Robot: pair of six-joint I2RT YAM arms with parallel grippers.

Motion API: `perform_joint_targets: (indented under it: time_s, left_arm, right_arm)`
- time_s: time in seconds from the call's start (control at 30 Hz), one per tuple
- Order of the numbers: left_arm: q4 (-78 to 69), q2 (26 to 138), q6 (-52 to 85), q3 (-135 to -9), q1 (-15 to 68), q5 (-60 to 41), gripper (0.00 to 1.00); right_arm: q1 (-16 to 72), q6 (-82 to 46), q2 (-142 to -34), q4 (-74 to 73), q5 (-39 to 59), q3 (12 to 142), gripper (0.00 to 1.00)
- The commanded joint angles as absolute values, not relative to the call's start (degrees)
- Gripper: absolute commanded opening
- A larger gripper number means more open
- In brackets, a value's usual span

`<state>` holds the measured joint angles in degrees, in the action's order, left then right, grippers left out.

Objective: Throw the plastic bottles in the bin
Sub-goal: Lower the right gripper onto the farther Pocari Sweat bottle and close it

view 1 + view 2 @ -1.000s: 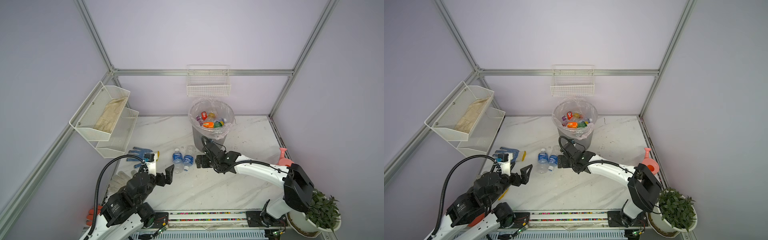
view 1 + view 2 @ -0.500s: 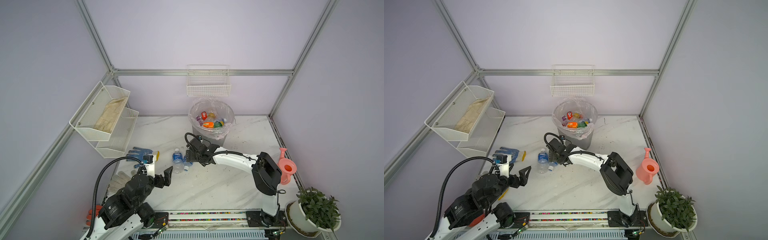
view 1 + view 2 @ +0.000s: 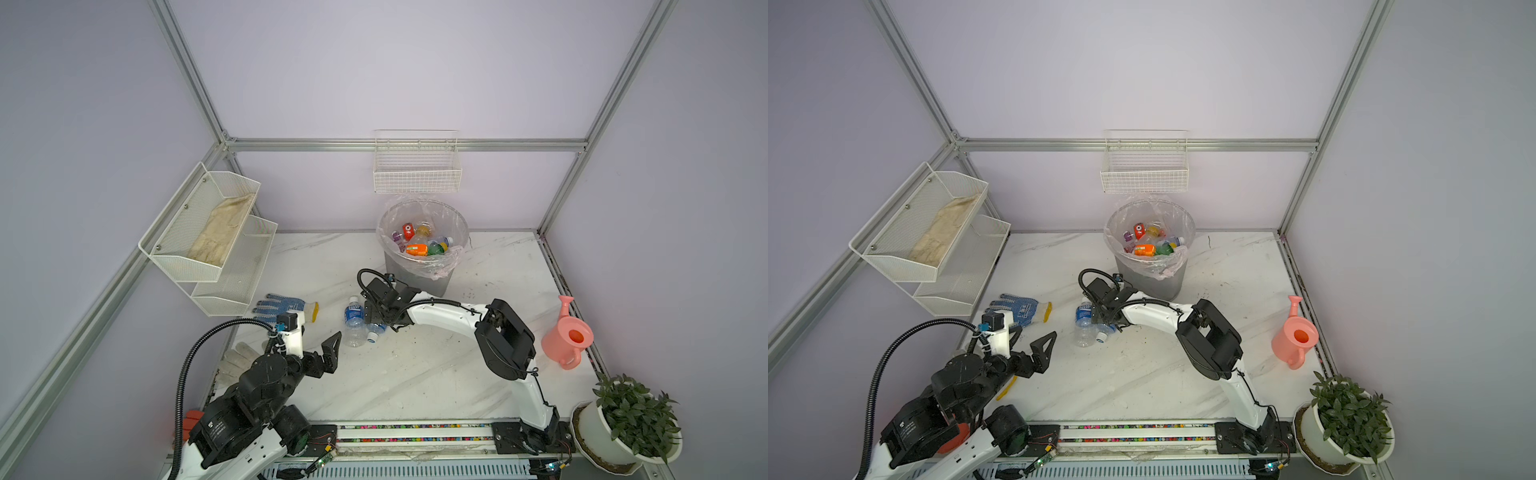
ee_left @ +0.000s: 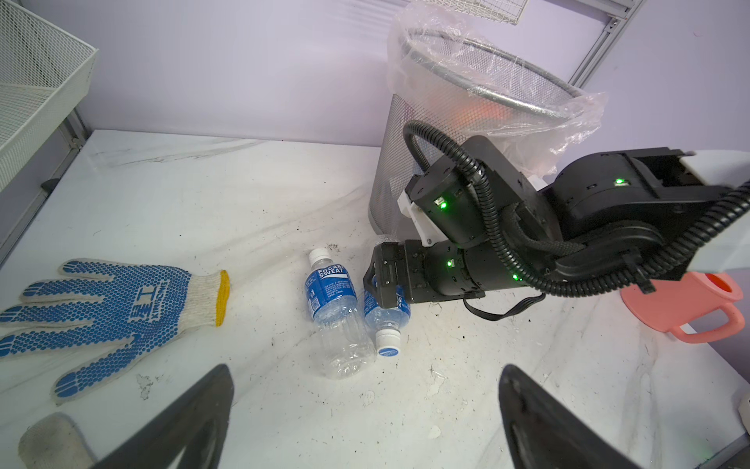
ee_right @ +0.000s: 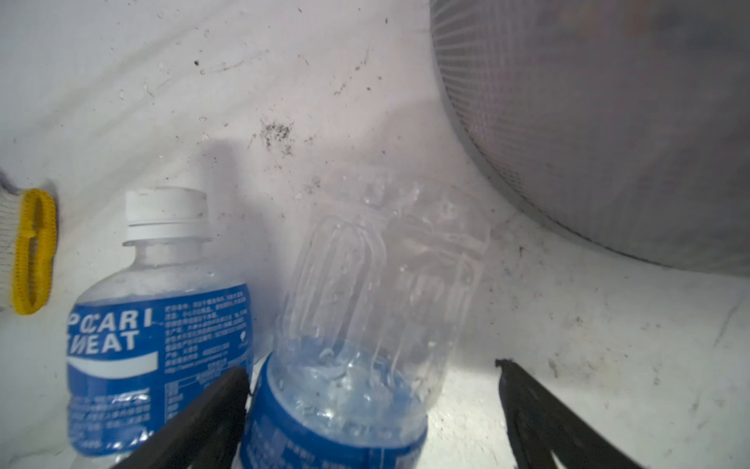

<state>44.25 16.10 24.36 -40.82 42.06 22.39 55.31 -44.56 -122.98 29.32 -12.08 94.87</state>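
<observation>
Plastic bottles lie side by side beside the bin; the right gripper, jaws spread wide, straddles the one nearer the bin, one finger between both, nothing grasped.

— What lies on our marble table?
— We see the bin near the back edge, two bottles side by side, a glove at the left edge, a watering can at the right.

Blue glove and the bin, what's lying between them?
Two blue-labelled bottles, side by side: one bottle toward the glove, the second bottle straddled by the open right gripper, near the bin. Left wrist view shows it best.
</observation>
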Motion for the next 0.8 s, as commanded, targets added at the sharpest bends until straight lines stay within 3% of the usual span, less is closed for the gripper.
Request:
perform_joint_targets:
  time_s: [0.0, 0.1, 0.2, 0.47, 0.57, 0.77]
  left_arm:
    - [42.5, 16.3, 24.1, -39.8, 42.0, 23.0, 1.00]
    - [42.6, 16.0, 24.2, -39.7, 42.0, 23.2, 1.00]
    - [42.6, 15.8, 24.3, -39.6, 42.1, 23.4, 1.00]
    - [42.6, 15.9, 24.4, -39.7, 42.0, 23.4, 1.00]
    - [42.6, 15.9, 24.4, -39.7, 42.0, 23.4, 1.00]
    - [42.6, 16.0, 24.4, -39.7, 42.0, 23.4, 1.00]
  right_arm:
    - [55.7, -46.0, -124.5, 30.7, -11.0, 94.7, 0.97]
    - [55.6, -46.4, -124.0, 29.7, -10.5, 92.2, 0.96]
    - [55.7, -46.7, -121.9, 27.4, -10.2, 88.7, 0.89]
    - [55.7, -46.4, -117.3, 25.5, -10.7, 83.7, 0.42]
    - [55.7, -45.4, -116.3, 25.7, -10.7, 83.0, 0.30]
    - [56.6, -44.9, -113.7, 27.3, -12.4, 82.0, 0.30]
